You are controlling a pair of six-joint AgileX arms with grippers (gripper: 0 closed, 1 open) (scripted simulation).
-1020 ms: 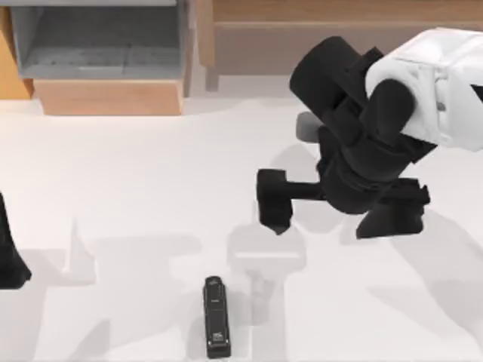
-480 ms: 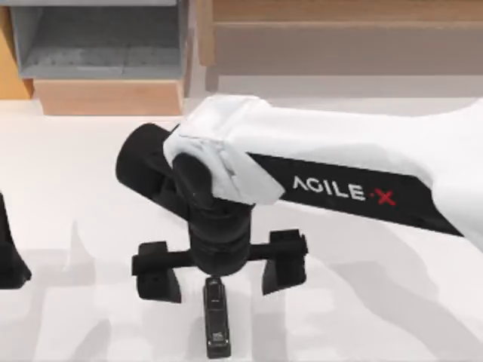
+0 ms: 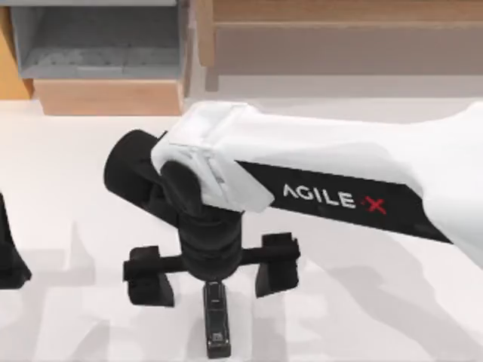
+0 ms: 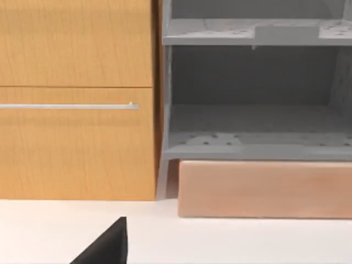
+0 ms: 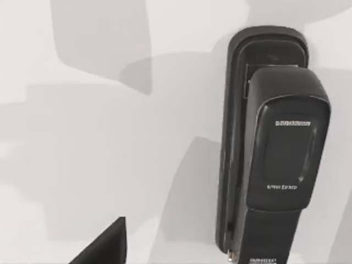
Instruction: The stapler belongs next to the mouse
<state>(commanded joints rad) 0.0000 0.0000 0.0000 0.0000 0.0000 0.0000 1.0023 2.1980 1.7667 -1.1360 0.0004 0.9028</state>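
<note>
**A:** Top view first. What is the right gripper [image 3: 211, 271] doing?

**B:** Its two black fingers are spread wide apart, one pad [image 3: 149, 276] to the left and the other to the right of the wrist. They hold nothing. The gripper hangs over the far end of the stapler [image 3: 216, 326], which lies between the two pads, apart from both.

**A:** And around it?

**B:** The white right arm [image 3: 339, 173], lettered AGILEX, reaches in from the right edge across the white table [image 3: 75, 173]. Its wrist covers the stapler's far tip. At the back stand a grey open shelf [image 3: 98, 45] and wooden blocks. The left arm [image 3: 9, 256] sits parked at the left edge; whether its fingers are apart or together cannot be told.

**A:** The left wrist view?

**B:** A wooden cabinet [image 4: 77, 99] with a thin metal handle, the grey shelf [image 4: 253, 110] beside it, a pale wood block [image 4: 264, 190] below, and a black finger tip at the lower edge.

**A:** The right wrist view?

**B:** The stapler [image 5: 275, 159] up close on the table: a narrow black bar, flat base with a rounded end, a glossy top arm bearing small pale lettering. Soft shadows lie across the table beside it.
</note>
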